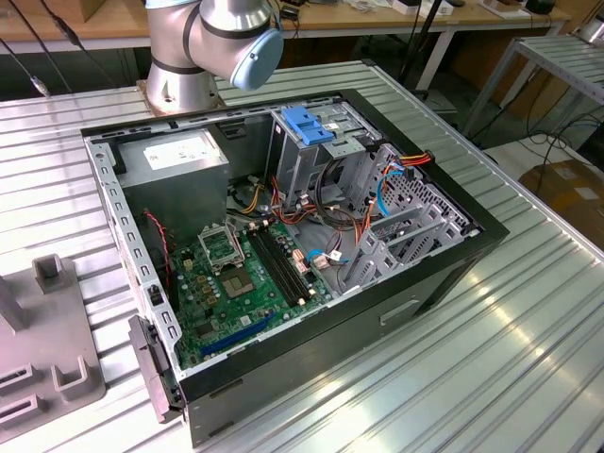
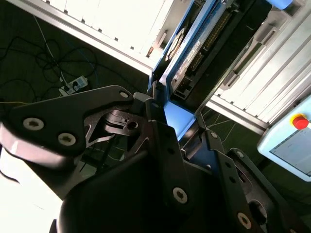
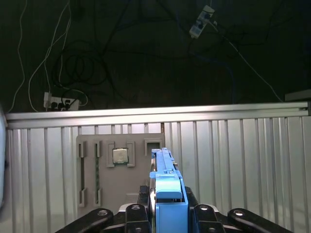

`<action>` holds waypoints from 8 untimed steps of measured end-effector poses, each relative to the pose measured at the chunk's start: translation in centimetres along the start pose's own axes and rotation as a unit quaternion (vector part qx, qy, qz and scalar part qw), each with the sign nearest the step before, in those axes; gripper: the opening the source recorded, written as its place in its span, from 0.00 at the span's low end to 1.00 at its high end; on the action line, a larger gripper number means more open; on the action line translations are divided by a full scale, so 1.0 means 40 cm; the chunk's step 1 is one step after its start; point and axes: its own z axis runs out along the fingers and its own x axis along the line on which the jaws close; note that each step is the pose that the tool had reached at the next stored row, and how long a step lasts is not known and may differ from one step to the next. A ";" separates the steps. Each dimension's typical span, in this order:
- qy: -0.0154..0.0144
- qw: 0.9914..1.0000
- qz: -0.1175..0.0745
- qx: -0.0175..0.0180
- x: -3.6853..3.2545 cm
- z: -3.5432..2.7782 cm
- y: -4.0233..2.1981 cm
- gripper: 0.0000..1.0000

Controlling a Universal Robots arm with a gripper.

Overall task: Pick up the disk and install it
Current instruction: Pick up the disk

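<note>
The disk (image 3: 167, 191) stands edge-on in the first wrist view, its blue side rail facing the camera, held between my gripper's (image 3: 168, 213) black fingers (image 3: 137, 212). In the second wrist view the disk (image 2: 194, 43) stretches away from the gripper (image 2: 182, 128), dark body framed by blue rails, with the fingers (image 2: 163, 141) closed on its near end. The disk hangs in the air above the ribbed metal table (image 3: 233, 160). In the exterior view the arm's (image 1: 212, 42) base and elbow stand behind the open computer case (image 1: 283, 236).
Inside the case are a metal drive cage with a blue handle (image 1: 307, 127), a grey power-supply box (image 1: 175, 156), the motherboard (image 1: 241, 274) and loose cables (image 1: 396, 170). A grey fixture plate (image 3: 121, 165) with a processor lies below the gripper. A pendant with a red button (image 2: 300, 120) lies nearby.
</note>
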 end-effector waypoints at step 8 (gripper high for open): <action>0.000 1.000 0.000 -0.002 -0.001 -0.024 0.000 0.37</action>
